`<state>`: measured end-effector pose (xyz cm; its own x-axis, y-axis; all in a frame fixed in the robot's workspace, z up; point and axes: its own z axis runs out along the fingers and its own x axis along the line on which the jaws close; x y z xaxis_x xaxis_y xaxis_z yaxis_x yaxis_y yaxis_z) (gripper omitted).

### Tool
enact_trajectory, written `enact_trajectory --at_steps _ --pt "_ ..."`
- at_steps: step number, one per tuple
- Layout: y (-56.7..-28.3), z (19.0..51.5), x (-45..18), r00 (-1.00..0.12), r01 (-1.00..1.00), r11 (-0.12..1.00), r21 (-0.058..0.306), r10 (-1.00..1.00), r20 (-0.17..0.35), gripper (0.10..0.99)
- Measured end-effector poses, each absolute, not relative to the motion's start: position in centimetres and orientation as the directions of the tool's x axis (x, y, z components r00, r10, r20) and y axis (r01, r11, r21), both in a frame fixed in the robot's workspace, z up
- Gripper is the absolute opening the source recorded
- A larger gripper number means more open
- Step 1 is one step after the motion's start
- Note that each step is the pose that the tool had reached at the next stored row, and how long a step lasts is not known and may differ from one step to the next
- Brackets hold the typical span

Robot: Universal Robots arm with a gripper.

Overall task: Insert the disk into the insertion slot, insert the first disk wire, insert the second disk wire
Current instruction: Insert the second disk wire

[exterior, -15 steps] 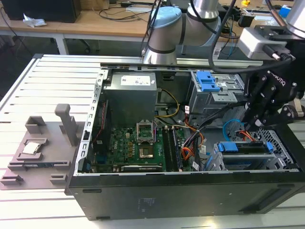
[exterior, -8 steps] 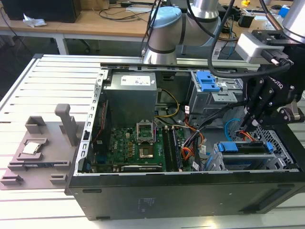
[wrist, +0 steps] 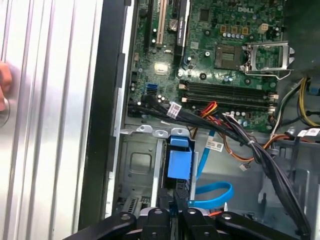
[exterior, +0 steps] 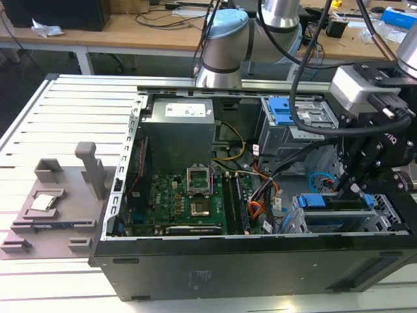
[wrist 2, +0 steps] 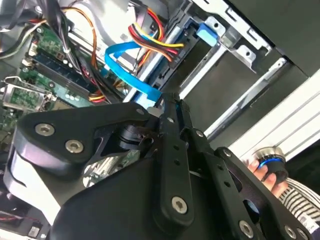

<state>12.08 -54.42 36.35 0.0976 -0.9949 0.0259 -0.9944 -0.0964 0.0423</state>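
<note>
The disk (exterior: 335, 207) sits in the insertion slot (exterior: 296, 222), a silver cage at the case's front corner on the exterior view's right. Its blue carrier (wrist: 179, 159) shows edge-on in the first wrist view, between the slot's metal walls (wrist: 137, 167). My gripper (exterior: 352, 189) hangs just over the disk's end. Its fingers (wrist: 165, 200) stand close together on the dark plug of a flat blue wire (wrist: 215, 195). In the second wrist view that blue wire (wrist 2: 129, 62) runs down to the gripper (wrist 2: 167, 101), beside the slot's frame (wrist 2: 246, 53). A red, yellow and black wire bundle (wrist 2: 150, 35) lies near the carrier's blue tab (wrist 2: 207, 31).
The motherboard (exterior: 189, 199) covers part of the case floor, with the power supply (exterior: 179, 124) behind it. A second bay with blue latch tabs (exterior: 285, 111) stands at the back. Black cable bundles (wrist: 250, 145) cross beside the slot. A person's hand (wrist 2: 262, 170) rests on the table outside the case.
</note>
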Motion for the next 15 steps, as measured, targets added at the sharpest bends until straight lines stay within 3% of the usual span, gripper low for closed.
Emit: enact_trajectory --at_steps 15 --pt "-53.6 34.8 12.9 0.093 -0.995 -0.092 0.042 -0.996 0.003 0.161"
